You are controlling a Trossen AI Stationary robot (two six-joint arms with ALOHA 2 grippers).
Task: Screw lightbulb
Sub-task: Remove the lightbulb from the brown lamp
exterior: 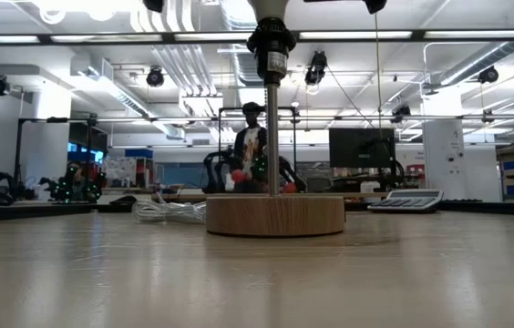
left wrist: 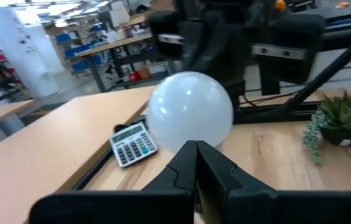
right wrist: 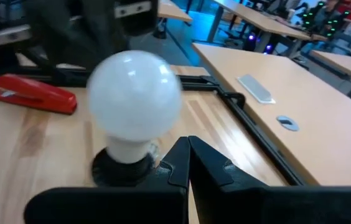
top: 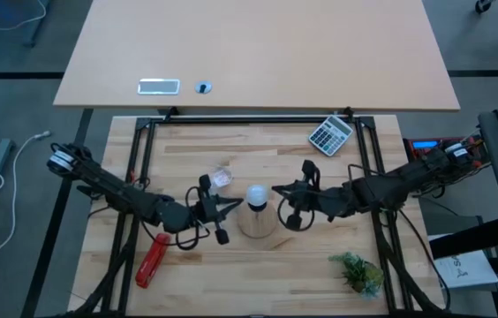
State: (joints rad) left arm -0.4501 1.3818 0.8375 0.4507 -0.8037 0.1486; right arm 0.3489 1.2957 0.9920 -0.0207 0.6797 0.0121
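Resting my left gripper (top: 234,208) just beside the lightbulb (top: 256,196), I am keeping its fingers pressed together, holding nothing. The lightbulb is standing upright in the black socket (right wrist: 122,167) on the wooden disc (top: 256,221), between both arms. My right gripper (top: 275,193), fingers likewise pressed together and empty, is sitting close on the other side. To tighten well, I judge I am needing to bring both shut grippers in against the globe and turn it between them.

Even overhead light from ceiling strips (exterior: 148,36) leaves the counter (top: 231,168) bright with faint shadows; the bulb (right wrist: 135,93) shows soft glare, while the near counter in the low view and wrist-view backgrounds are blurred.
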